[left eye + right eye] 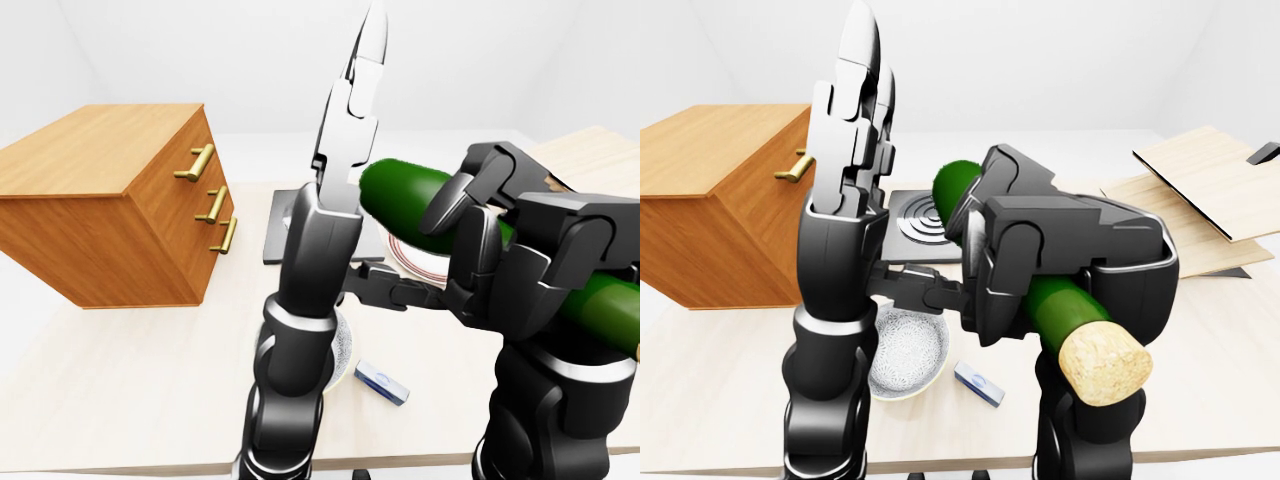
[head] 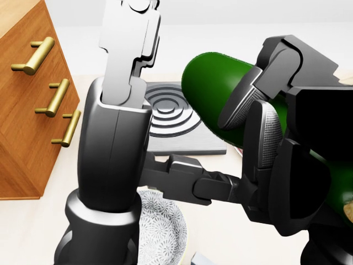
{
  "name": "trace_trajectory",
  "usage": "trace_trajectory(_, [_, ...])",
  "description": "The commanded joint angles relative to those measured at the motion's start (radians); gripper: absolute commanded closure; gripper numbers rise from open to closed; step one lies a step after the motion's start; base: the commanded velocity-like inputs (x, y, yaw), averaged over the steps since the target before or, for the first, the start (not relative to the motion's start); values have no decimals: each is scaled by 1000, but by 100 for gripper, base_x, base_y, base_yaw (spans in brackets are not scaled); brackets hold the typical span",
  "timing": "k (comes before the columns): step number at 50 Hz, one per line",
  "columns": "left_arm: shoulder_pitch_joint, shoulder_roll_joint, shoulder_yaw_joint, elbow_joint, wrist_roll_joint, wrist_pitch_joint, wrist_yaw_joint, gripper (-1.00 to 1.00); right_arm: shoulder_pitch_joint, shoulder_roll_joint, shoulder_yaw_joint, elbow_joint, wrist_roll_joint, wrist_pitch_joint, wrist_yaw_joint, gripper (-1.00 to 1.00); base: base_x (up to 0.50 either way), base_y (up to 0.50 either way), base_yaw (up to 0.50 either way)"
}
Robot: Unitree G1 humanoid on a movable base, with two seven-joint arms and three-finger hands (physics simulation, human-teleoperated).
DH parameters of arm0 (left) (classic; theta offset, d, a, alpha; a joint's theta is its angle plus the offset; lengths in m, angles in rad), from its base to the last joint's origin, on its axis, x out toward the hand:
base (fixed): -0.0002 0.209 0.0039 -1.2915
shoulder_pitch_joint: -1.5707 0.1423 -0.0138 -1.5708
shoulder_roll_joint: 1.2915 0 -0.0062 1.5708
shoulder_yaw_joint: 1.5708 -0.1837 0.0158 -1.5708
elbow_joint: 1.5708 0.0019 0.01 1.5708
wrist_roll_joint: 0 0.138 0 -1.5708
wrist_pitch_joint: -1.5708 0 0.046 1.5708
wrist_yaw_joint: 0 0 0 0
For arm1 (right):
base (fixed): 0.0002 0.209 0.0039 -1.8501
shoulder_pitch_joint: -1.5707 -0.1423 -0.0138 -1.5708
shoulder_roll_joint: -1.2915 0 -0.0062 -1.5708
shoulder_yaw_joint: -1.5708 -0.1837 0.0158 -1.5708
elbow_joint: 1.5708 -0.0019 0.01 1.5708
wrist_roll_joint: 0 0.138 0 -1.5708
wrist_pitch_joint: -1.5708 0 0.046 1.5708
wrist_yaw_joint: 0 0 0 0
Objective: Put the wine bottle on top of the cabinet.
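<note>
The right hand grips the bottle lying sideways; the open left hand beside it could knock it before reaching the cabinet.

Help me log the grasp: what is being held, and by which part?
The right hand holds the green wine bottle around its body, cork end sticking out. The left hand holds nothing.
</note>
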Motion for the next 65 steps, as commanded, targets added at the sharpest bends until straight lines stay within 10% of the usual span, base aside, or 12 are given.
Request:
trace_trajectory(1, [-4, -18, -7, 26, 8, 0, 5, -100, -18, 0, 10, -12, -7, 0, -86, 100, 0, 0, 0])
trace_trajectory(28, [-16, -16, 16, 131, -34, 0, 51, -100, -13, 3, 20, -24, -15, 0, -86, 100, 0, 0, 0])
trace_trajectory(48, [-47, -73, -55, 68, 120, 0, -19, -100, -1, 6, 26, -29, -13, 0, -88, 100, 0, 0, 0])
trace_trajectory(65, [-152, -73, 9, 180, 159, 0, -33, -100, 22, 6, 26, -30, -15, 0, -82, 100, 0, 0, 0])
